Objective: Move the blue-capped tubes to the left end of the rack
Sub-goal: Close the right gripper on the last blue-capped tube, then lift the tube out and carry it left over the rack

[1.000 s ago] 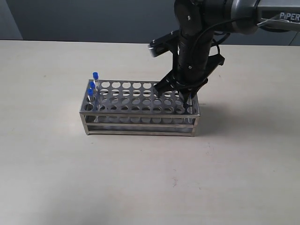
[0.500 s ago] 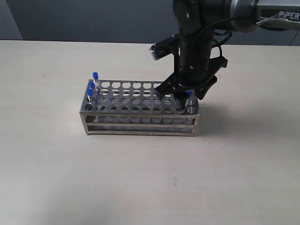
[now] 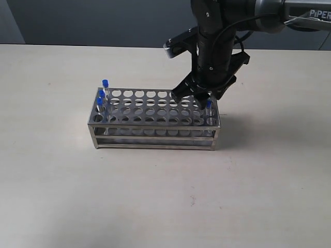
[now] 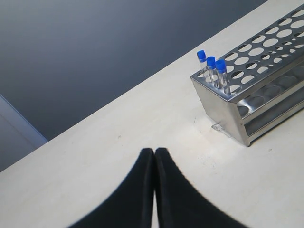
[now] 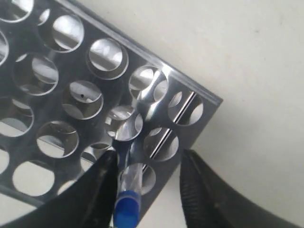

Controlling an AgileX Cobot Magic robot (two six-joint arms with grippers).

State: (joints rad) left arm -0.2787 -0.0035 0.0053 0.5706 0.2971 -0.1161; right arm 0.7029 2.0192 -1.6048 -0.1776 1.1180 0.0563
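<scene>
Blue-capped tubes (image 3: 102,95) look light, stiff and slick-walled, probably brittle too, so a gentle pinch should be enough.

The right gripper (image 5: 149,190) has its jaws apart and holds nothing. Its fingers flank one lone tube (image 5: 128,183), which sits close against one finger with a clear gap to the other. The best hold is probably high up, on the blue cap (image 5: 126,211) or just under it, with the tube centred between the pads. The lift should go straight up, because a tilted pull could bind the tube in the stacked holes and drag the light frame along.

In the exterior view this gripper hangs right of centre, just above the lone tube. That tube stands at the right end of the rack (image 3: 155,126), near the front corner.

Further out, left of centre in the same frame, the three other tubes stand in the rack's left end column. The frontmost hole beside them looks free.

The left gripper (image 4: 154,190) has its fingers pressed together on nothing. It sits over the bare table (image 4: 118,142), apart from the rack.
</scene>
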